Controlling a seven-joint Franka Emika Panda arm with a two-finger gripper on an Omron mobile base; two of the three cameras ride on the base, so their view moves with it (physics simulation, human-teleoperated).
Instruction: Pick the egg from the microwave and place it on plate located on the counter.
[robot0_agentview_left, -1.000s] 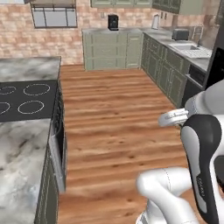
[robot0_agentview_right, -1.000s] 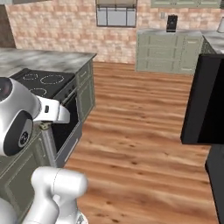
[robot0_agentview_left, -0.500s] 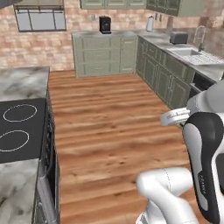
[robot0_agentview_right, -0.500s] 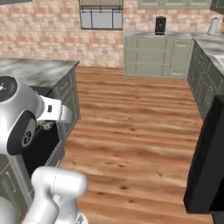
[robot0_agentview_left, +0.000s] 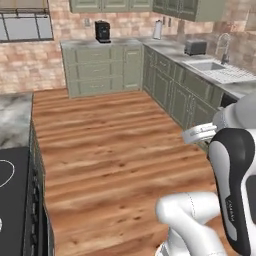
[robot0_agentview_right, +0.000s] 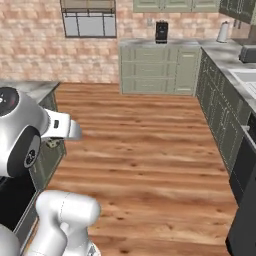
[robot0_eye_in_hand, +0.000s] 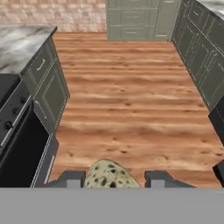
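The egg (robot0_eye_in_hand: 110, 174), mottled olive-tan with dark patches, sits between my gripper's (robot0_eye_in_hand: 114, 179) two dark fingertips (robot0_eye_in_hand: 72, 178) at the bottom of the hand view, with the gripper shut on it. It hangs high above the wooden floor (robot0_eye_in_hand: 127, 96). A marbled counter (robot0_eye_in_hand: 22, 46) over pale green cabinets lies to the left, and its corner also shows in the base views (robot0_agentview_left: 12, 115) (robot0_agentview_right: 30, 86). The plate and the microwave are out of view.
A black stove (robot0_eye_in_hand: 13, 113) adjoins the left counter. Green cabinets (robot0_agentview_left: 100, 67) with a coffee machine (robot0_agentview_left: 102, 31) line the back wall. A sink (robot0_agentview_left: 220, 70) and toaster (robot0_agentview_left: 195, 47) stand along the right run. A black panel (robot0_agentview_right: 245, 200) rises at the right edge.
The whole picture has swung as the base turns: the stove has slid off to the left and the right-hand cabinets and sink have come into view. The arm's pose looks the same.
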